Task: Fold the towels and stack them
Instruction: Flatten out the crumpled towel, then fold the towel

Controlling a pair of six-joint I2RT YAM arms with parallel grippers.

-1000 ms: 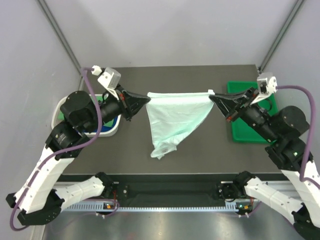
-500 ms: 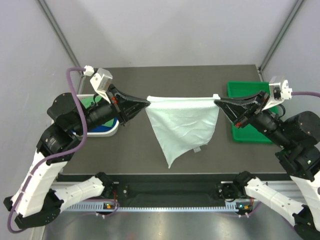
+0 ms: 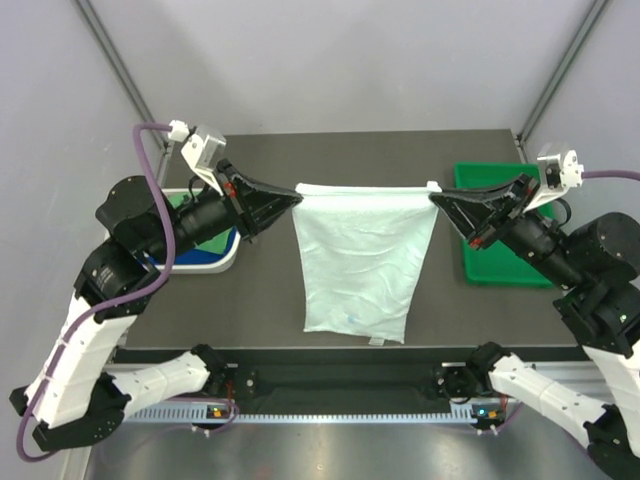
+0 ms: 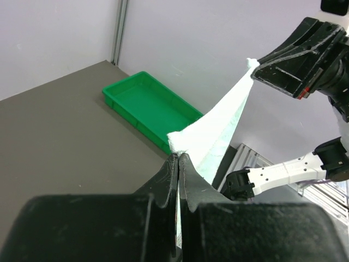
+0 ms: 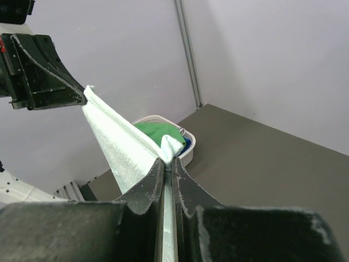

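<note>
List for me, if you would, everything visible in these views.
Mint towel: one, pale mint, hanging spread over mid-table, pinched by its two top corners.
Green towel: one, bright green, in the basket.
Blue towel: one, royal blue, in the basket.
Basket: one, white mesh, table's left side.
Tray: one, green plastic, table's right side; nothing seen in it.
Table: one, dark grey.
Left gripper: black, shut on the mint towel's left corner.
Right gripper: black, shut on its right corner.
</note>
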